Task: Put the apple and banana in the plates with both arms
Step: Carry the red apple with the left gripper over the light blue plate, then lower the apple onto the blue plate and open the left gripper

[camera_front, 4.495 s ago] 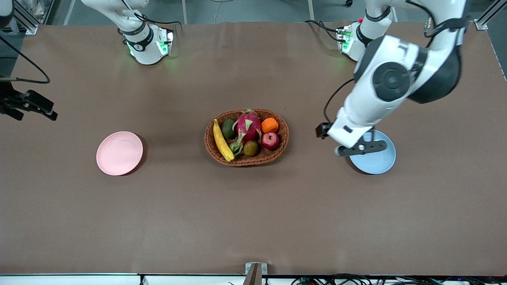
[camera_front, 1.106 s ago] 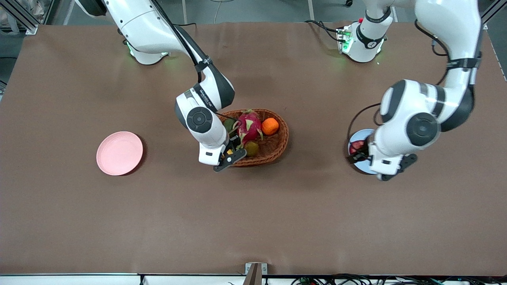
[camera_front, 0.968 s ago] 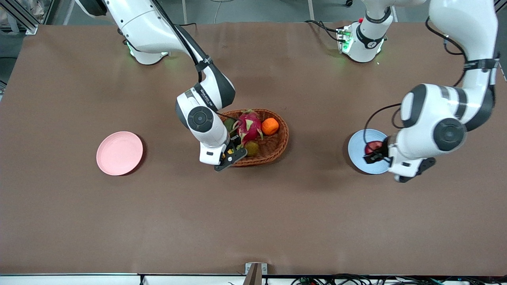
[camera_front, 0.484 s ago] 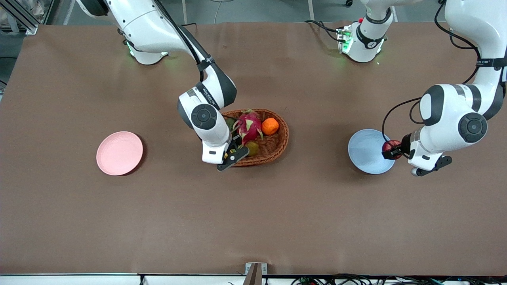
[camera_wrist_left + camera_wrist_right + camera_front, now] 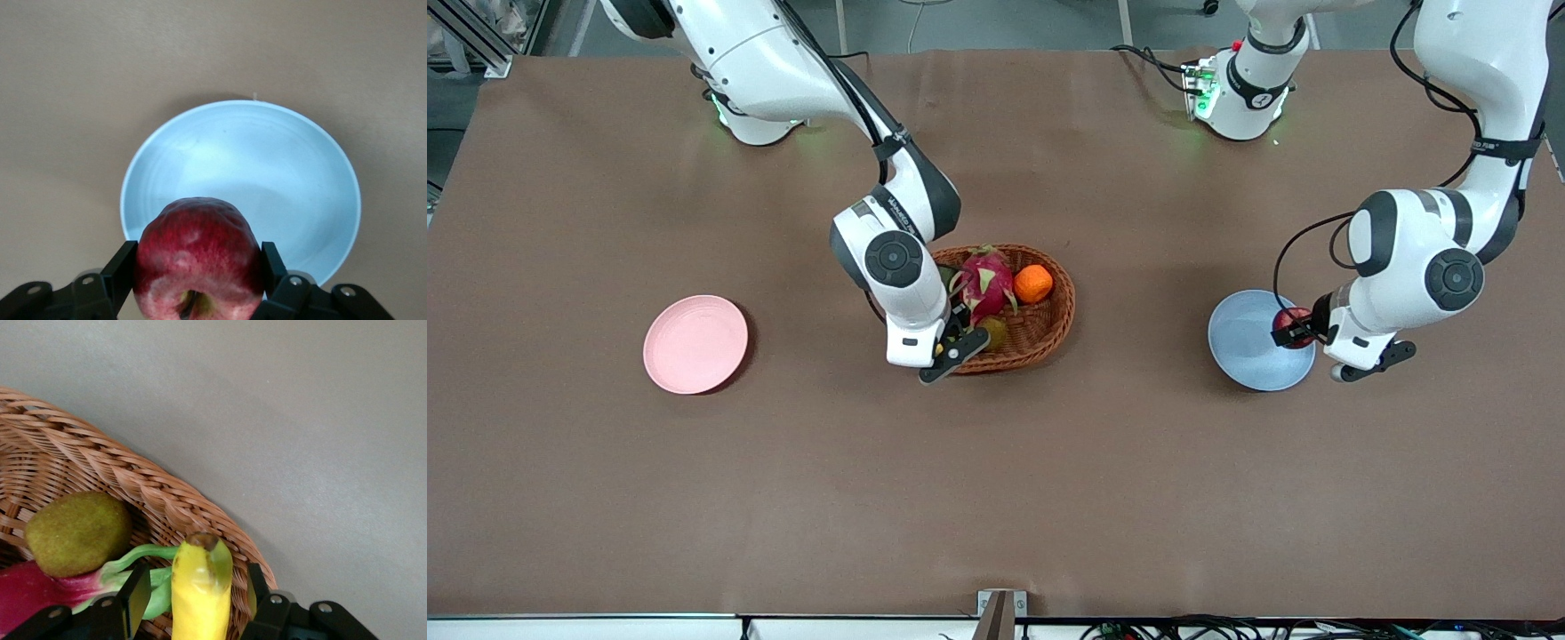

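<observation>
Left gripper (image 5: 1291,331): jaws clenched on the apple (image 5: 197,259), one finger on each flank, stem dimple turned toward the wrist camera. Held over the rim of the blue plate (image 5: 280,173) at the edge toward the left arm's end of the desk, not over its centre. The plate's bare bowl lies ahead of the jaws. Judgement: letting go here risks the apple rolling off the rim; it likely needs carrying inward and lowering first.

Right gripper (image 5: 945,342): jaws part open around the banana (image 5: 200,587) near its dark tip, a finger on either side. The gripper sits at the wicker basket (image 5: 1040,342) rim nearest the front camera; the banana is at the basket's edge, not clear of it. A brown-green fruit (image 5: 77,532) and the dragon fruit's green scale (image 5: 143,553) lie just beside the jaws, so a straight lift looks safest.

Pink plate (image 5: 695,344): bare, well apart from these jaws, toward the right arm's end. An orange (image 5: 1032,283) rests farther back in the basket.
</observation>
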Controlling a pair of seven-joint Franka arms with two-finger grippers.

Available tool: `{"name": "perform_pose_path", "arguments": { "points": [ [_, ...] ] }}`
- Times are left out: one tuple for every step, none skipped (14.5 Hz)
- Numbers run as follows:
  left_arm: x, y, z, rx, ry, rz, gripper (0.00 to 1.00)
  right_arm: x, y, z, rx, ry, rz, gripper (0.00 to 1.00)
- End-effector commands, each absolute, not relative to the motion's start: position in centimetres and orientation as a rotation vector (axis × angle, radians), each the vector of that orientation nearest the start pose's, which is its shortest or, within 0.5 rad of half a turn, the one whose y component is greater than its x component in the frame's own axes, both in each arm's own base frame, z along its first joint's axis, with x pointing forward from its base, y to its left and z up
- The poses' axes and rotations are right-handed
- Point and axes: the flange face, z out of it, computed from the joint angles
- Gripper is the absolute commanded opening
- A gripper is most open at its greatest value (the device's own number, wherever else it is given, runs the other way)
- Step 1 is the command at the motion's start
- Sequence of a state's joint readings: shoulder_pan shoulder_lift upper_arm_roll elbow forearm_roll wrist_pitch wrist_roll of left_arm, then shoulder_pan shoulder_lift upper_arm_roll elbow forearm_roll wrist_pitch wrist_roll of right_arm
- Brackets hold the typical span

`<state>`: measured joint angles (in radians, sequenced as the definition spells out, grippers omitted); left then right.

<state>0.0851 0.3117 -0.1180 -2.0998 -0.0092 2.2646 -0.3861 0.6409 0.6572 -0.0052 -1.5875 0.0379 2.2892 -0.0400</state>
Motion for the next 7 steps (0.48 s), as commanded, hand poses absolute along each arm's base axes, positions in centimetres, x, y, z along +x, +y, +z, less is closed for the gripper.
{"name": "perform_pose_path", "arguments": {
  "points": [
    [55.9,-2.6,25.2,-3.120,-0.582,0.200,0.20,56.2,42.5,25.2,-2.941,-1.024,-0.077,0.67],
    [55.9,-2.7,24.5,-3.124,-0.582,0.191,0.20,56.2,42.5,25.1,-2.943,-1.028,-0.076,0.67],
    [56.0,-2.6,23.8,-3.127,-0.587,0.179,0.20,56.3,42.4,25.1,-2.950,-1.049,-0.086,0.67],
    [56.0,-2.7,23.1,-3.128,-0.586,0.182,0.20,56.3,42.3,25.1,-2.957,-1.063,-0.092,0.67],
    [56.0,-2.8,22.9,-3.127,-0.589,0.182,0.21,56.3,42.3,25.1,-2.958,-1.066,-0.093,0.66],
    [56.0,-3.0,22.8,-3.129,-0.584,0.185,0.24,56.3,42.3,25.0,-2.958,-1.067,-0.091,0.66],
    [56.0,-3.4,22.8,-3.132,-0.578,0.186,0.26,56.3,42.3,25.0,-2.958,-1.068,-0.093,0.66]
  ]
}}
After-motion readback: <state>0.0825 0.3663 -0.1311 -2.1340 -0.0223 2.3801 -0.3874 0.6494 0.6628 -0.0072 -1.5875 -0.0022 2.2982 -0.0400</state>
